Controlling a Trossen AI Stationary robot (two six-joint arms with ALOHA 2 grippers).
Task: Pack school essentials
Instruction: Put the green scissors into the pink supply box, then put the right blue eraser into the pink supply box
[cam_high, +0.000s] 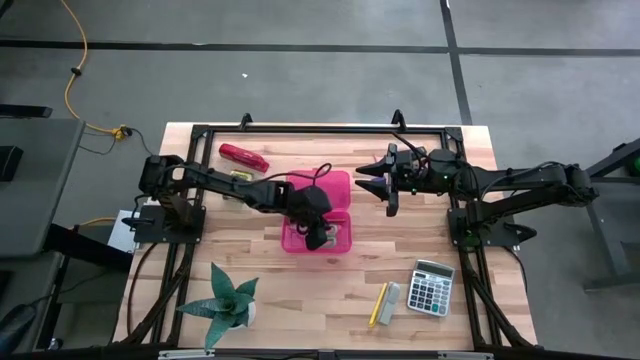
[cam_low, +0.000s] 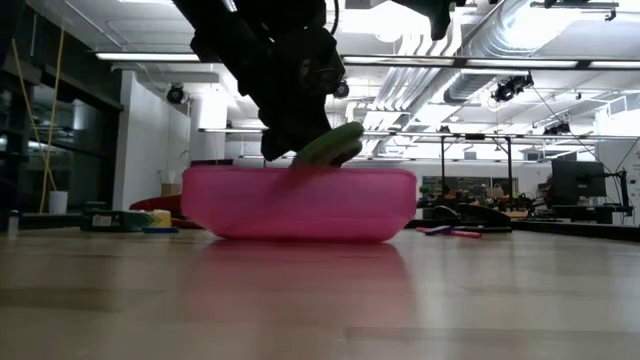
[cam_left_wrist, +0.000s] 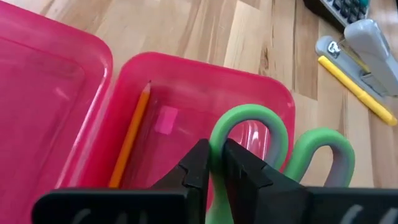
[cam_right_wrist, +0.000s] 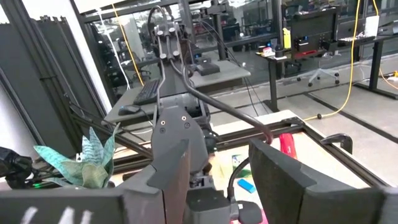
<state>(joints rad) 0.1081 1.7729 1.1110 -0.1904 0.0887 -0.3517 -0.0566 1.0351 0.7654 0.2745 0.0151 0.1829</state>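
Note:
A pink hinged case (cam_high: 335, 192) lies open at the table's middle. My left gripper (cam_left_wrist: 216, 165) slants down over its near half, shut on green-handled scissors (cam_left_wrist: 311, 155), whose handle (cam_low: 330, 145) shows above the case's rim (cam_low: 300, 178) in the low view. An orange pencil (cam_left_wrist: 130, 134) and a small pink eraser (cam_left_wrist: 166, 119) lie flat on the floor of that half. My right gripper (cam_high: 385, 182) hovers open and level above the table, right of the case, touching nothing. My left gripper pinches the rim of one green handle loop (cam_left_wrist: 214, 134) between its two fingers, one finger (cam_left_wrist: 245, 171) inside the loop and the other outside. The fingers slant down from the table's left. The handles sit above the case's rim; the gripper hides the blades.
Near the right front lie a yellow pencil (cam_high: 378, 304), a grey stapler (cam_high: 390, 302) and a calculator (cam_high: 432, 287). A green spiky plant (cam_high: 225, 300) stands at the near left. A red object (cam_high: 243, 156) lies at the far left.

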